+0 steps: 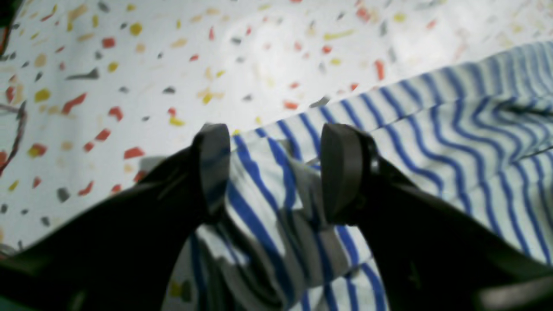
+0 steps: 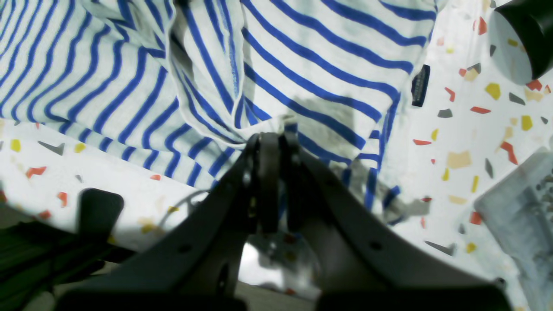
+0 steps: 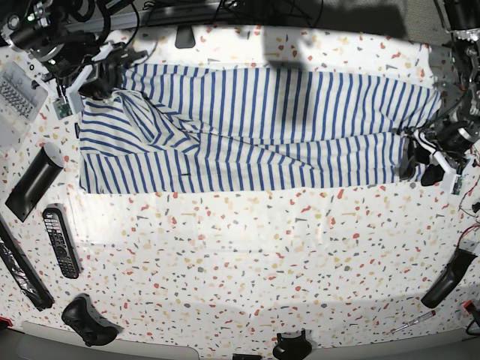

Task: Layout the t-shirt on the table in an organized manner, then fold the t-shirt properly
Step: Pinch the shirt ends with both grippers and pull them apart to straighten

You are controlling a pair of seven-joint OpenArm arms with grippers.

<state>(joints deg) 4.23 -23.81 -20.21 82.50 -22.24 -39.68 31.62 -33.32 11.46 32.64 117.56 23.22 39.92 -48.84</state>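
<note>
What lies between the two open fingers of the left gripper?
A bunched edge of the t-shirt lies between the fingers of the left gripper, seen in the left wrist view.

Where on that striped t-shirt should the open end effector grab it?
Probably the t-shirt's hem corner lying between the left end effector's open jaws. Come from the table's outer end, since that edge is bunched up in a raised fold there, while the right end effector pinches the opposite end.

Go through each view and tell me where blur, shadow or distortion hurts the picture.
Left wrist: soft focus throughout; the left gripper casts grey shadow on the t-shirt. Right wrist: sharper, bright glare on the table. Base: wide-angle bending at the edges, broad shadow across the shirt's top.
</note>
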